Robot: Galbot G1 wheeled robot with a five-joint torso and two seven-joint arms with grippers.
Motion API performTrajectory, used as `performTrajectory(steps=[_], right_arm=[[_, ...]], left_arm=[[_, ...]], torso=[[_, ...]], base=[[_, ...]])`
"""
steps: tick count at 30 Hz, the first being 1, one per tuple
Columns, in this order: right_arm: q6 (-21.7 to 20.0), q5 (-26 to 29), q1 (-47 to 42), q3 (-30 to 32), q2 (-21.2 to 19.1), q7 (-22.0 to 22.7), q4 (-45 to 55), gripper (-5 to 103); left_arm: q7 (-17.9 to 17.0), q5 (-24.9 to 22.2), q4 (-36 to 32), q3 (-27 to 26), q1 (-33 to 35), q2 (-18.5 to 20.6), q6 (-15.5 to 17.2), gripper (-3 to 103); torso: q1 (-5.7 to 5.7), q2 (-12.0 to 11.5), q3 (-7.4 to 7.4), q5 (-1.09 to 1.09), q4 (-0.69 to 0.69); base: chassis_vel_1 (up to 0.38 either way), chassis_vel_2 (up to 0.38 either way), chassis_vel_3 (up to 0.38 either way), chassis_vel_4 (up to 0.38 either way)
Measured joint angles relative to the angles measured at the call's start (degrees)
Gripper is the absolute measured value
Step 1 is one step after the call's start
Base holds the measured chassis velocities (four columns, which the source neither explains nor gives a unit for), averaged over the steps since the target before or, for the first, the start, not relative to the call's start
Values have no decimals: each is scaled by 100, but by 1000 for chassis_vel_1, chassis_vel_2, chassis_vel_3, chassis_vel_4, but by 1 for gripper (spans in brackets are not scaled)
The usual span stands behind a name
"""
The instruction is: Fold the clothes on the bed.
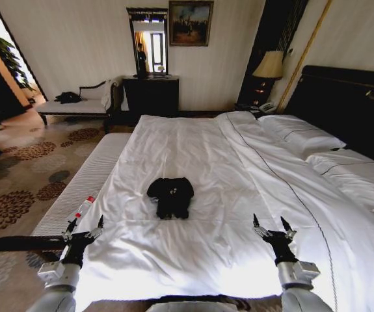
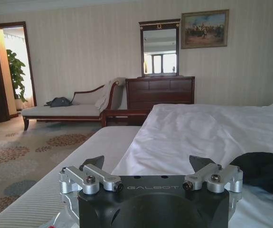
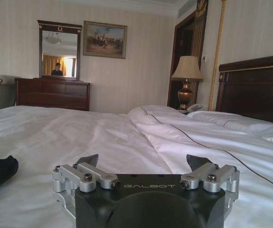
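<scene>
Left gripper [image 1: 82, 227]: raised over the near edge of the bed [image 1: 193, 260] toward its left corner, fingers spread wide, nothing between them; the left wrist view confirms the spread jaws, with the white duvet beyond. Right gripper [image 1: 272, 227]: raised over the same near edge, further toward the right side, fingers likewise spread and empty; same reading in the right wrist view. Item, black T-shirt [image 1: 170, 196]: lies on the white duvet near the middle of the bed's width, closer to the foot edge than to the pillows [image 1: 304, 138], between the two grippers but well beyond both, touched by neither. It appears bunched or partly doubled into a compact dark mass, sleeves out to the sides at the top; the exact lay of its layers cannot be told. Its dark edge shows at the side of each wrist view. Item, small white bottle with red cap [image 1: 81, 208]: on the pale bench [image 1: 95, 169] along the bed's left edge, just beside the left gripper. Background: chaise [image 1: 76, 104], dark dresser [image 1: 151, 94], lamp [image 1: 269, 65]. Step in hand, as judged: approach, before any grasp; folding looks unstarted or barely begun. Next move calls for both arms to reach forward to the garment's near edge or corners and pinch thin fabric alone, without gathering the duvet beneath.
</scene>
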Motion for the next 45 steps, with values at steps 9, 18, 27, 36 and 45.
performTrajectory(steps=[9,18,27,36,45], right_arm=[[-13,17,-5,-31,-33,10,0,100],[-77,106,81,-161,-95,236,-4,100],[-846,1283,371,-384,-836,392,168,100],[-1631,2681,1217,-639,-2386,624,119,100],[-2620,4781,2253,-954,-3572,822,-409,100]], left_arm=[[0,3,-1,13,-24,31,24,100],[0,8,26,28,-50,95,96,100],[-1,-77,104,112,-191,341,303,100],[-121,-430,253,180,-671,784,612,100],[-214,-613,533,1242,-1294,1499,797,100]], torso=[[-3,1,-1,0,0],[-1,0,0,0,0],[-4,2,-1,0,1],[-2,1,0,0,0],[-2,1,0,-2,-4]], base=[[0,0,0,0],[-41,38,45,-27],[0,0,0,0],[0,0,0,0],[0,0,0,0]])
